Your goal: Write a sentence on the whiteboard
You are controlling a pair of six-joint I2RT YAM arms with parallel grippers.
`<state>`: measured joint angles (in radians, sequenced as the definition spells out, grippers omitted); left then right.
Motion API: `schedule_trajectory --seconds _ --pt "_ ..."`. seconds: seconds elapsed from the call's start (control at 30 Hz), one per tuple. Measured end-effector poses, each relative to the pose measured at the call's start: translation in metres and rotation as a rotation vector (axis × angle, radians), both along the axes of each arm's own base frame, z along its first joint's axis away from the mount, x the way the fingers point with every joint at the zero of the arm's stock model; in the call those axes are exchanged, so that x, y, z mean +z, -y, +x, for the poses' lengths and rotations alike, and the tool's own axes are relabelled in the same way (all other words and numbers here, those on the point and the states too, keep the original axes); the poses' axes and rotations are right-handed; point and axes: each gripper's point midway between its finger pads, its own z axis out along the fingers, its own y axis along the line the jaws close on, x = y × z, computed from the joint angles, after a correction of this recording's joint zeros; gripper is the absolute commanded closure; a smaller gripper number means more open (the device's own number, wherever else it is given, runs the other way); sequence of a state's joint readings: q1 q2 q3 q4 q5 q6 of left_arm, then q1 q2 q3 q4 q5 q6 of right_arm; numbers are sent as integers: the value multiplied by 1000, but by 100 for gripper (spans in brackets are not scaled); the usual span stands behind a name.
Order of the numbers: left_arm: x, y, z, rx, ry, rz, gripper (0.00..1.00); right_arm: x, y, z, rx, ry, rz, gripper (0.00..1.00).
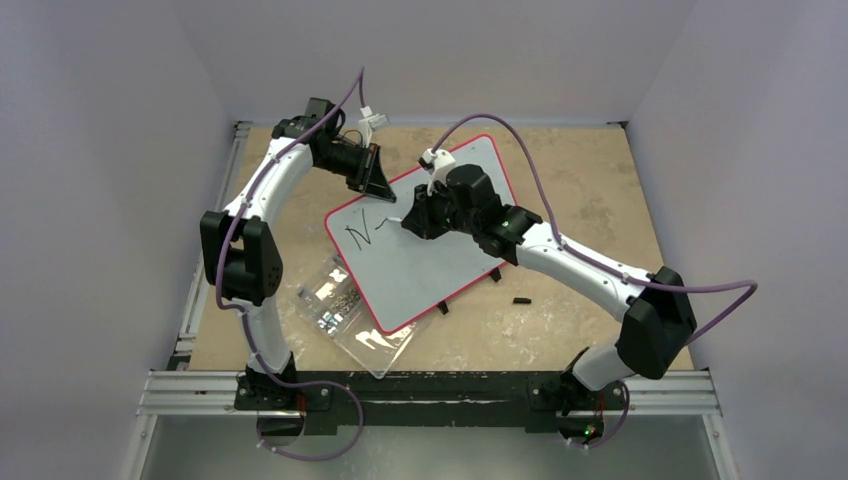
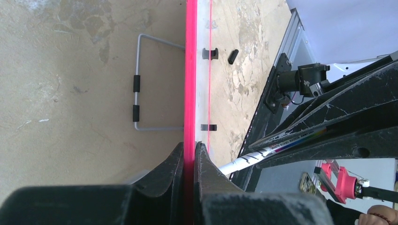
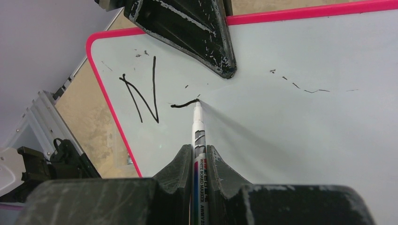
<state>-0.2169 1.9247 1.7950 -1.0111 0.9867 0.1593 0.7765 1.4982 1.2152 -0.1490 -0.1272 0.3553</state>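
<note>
Marker [image 3: 199, 136] tip touches the whiteboard [image 1: 430, 270] right at the end of a short black line, just to the right of a big letter N. That N and the little line are all there is of the sentence [image 3: 155, 89] so far, so most of the writing is not yet done. The right gripper [image 3: 197, 152] squeezes the marker tight between its two fingers, and the marker sticks straight out in front of it, pointing toward the left side of the board. The whiteboard lies slanted on the table [image 1: 580, 180], with its long side running from the near left to the far right. The left gripper [image 2: 189, 150] is pinched shut on the red rim at the far left side, close to the N, and I think it holds the board so it cannot slide. A clear box of screws [image 1: 345, 310] sits just beside the near left rim. The next letters should go to the right of the short line, where the board is bare and white. So the right arm is the one to do it, and I think it has to slide the tip sideways to the right while the tip stays pressed down.
</note>
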Motion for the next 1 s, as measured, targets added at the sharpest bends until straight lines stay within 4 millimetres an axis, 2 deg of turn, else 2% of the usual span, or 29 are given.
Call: schedule_trajectory --seconds 0.3,0.6,1.0 --pt "0 0 0 -1 -1 0 100 8 -8 3 23 1 16 100" --pt "0 0 -1 -1 -2 1 100 8 -18 -1 70 -10 34 100" --pt "0 0 0 -3 4 4 100 -14 -21 -22 122 -44 23 100"
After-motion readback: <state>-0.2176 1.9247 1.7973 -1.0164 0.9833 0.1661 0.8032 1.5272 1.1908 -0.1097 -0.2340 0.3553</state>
